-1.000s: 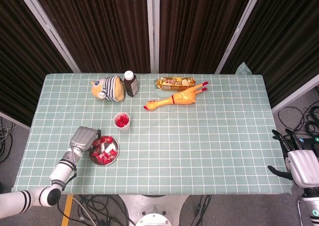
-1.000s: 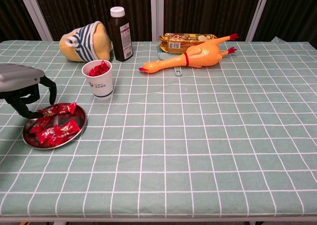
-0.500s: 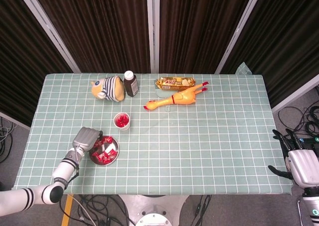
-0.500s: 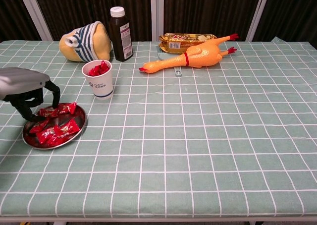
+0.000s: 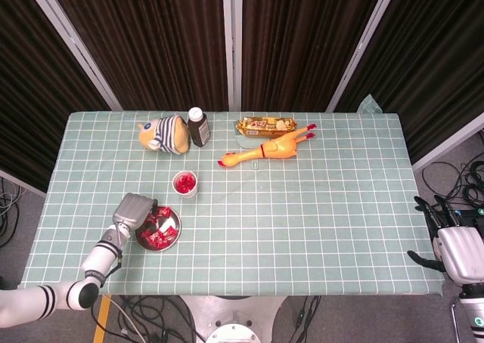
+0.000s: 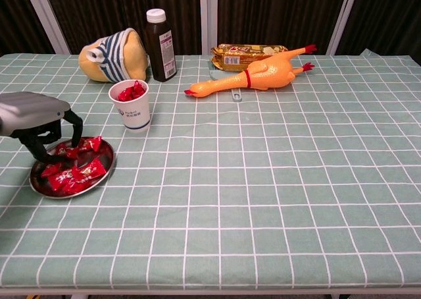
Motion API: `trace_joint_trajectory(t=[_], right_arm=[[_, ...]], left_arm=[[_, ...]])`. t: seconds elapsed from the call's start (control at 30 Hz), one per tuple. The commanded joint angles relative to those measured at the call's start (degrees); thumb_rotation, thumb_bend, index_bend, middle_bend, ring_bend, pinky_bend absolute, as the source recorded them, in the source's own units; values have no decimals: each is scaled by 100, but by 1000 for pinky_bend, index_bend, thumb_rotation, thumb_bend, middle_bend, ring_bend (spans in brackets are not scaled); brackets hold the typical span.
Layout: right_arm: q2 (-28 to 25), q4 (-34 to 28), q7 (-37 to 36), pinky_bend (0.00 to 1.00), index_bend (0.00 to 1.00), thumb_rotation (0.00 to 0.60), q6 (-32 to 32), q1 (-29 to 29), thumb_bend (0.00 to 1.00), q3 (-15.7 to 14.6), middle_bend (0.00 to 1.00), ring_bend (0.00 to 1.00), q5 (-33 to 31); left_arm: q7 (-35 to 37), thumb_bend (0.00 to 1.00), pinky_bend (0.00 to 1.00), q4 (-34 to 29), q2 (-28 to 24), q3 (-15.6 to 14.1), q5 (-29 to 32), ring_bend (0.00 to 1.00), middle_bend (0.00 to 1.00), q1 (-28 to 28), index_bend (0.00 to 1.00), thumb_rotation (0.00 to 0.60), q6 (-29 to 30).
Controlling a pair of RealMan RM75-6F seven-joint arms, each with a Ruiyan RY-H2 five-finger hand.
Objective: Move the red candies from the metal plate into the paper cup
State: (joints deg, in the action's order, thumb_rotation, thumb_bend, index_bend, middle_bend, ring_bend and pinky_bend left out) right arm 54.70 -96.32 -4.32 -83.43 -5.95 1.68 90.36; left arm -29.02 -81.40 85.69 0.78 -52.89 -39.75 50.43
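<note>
As your left hand [image 6: 36,118] has sunk slightly over the metal plate [image 6: 100,172] in the last second, its curled fingers now reach among the red candies [image 6: 72,169], not visibly clamped; the paper cup [image 6: 129,105] waits just beyond.

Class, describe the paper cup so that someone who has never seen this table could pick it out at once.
Start at the table's far left, where a striped plush sits beside a dark bottle. Just in front of them stands the cup, with a metal plate nearer still. It is the only white upright container, filled with red candies.
</note>
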Motion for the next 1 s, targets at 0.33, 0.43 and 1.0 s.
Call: trace_joint_trajectory(t=[0.33,0.43,1.0], right_arm=[[-26,-41,29,255,80,600,-10,6,15,6,241,45,-6],[-29,-48,33,255,80,600,-15,6,16,8,241,46,-1],[17,-38,68,256,80,600,171,-67,15,-80,244,46,98]], left_arm=[[72,306,1000,357,214,-34,-140,981,1000,37,584,600,-33],[141,307,1000,386,240,-26,-213,983,1000,65,616,600,-9],[1270,310,1000,-887,-839,637,-1085,988,1000,264,654,600,742]])
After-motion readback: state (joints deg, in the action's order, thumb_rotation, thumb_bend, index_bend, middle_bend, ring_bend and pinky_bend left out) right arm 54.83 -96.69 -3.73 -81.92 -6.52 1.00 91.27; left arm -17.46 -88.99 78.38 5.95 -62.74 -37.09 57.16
